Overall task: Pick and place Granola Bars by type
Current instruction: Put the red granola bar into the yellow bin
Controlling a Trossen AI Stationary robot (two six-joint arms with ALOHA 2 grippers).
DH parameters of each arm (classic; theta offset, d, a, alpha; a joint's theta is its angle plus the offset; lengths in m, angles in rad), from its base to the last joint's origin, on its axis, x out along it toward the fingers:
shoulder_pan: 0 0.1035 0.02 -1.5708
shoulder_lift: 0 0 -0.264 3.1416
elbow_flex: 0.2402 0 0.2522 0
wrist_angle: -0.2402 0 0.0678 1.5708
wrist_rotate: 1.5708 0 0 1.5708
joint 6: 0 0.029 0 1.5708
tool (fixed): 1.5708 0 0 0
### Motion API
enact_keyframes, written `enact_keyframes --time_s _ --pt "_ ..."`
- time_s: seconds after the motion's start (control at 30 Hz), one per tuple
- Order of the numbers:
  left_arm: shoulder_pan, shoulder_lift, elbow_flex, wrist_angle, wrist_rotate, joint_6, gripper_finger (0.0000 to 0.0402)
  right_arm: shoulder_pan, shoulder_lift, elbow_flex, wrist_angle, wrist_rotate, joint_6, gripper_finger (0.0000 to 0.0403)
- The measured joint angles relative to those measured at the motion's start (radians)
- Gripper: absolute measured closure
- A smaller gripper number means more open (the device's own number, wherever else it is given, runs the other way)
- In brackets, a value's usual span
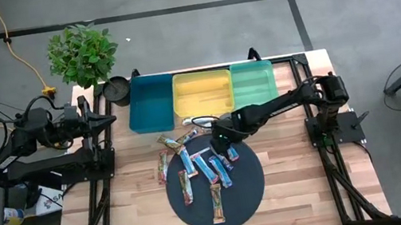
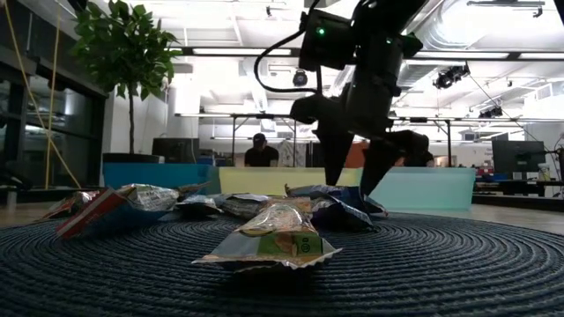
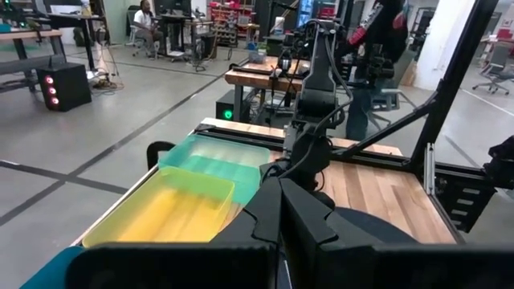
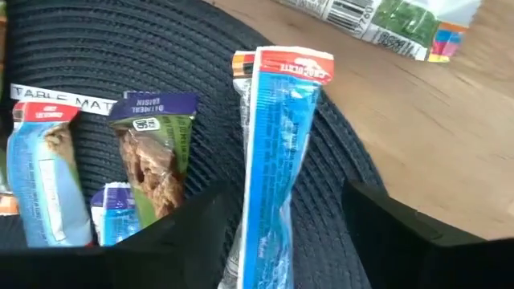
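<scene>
A blue bar lies between the right gripper's open fingers, on the mat's upper right edge, not yet clamped. The other bars remain scattered across the mat; the trays at top centre look empty, so sorting seems barely begun. The left gripper, closed and empty, waits at far left.

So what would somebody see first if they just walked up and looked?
Probably the pile of granola bars scattered on the round dark mat in the middle of the wooden table. Right above them hangs the right claw, open over a blue bar at the mat's far edge. Behind the mat sit three bright trays in a row: blue, yellow and green.
</scene>
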Motion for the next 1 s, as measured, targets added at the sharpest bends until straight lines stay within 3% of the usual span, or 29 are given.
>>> enact_keyframes --time_s 0.37,1.0 --pt "0.0 0.0 0.0 0.0 0.0 0.003 0.0401 0.0 0.06 -0.003 0.069 -0.065 -0.004 0.0224" --pt "0.0 0.0 0.0 0.002 0.0 0.003 0.0401 0.0 0.048 0.01 0.097 -0.073 -0.032 0.0338"
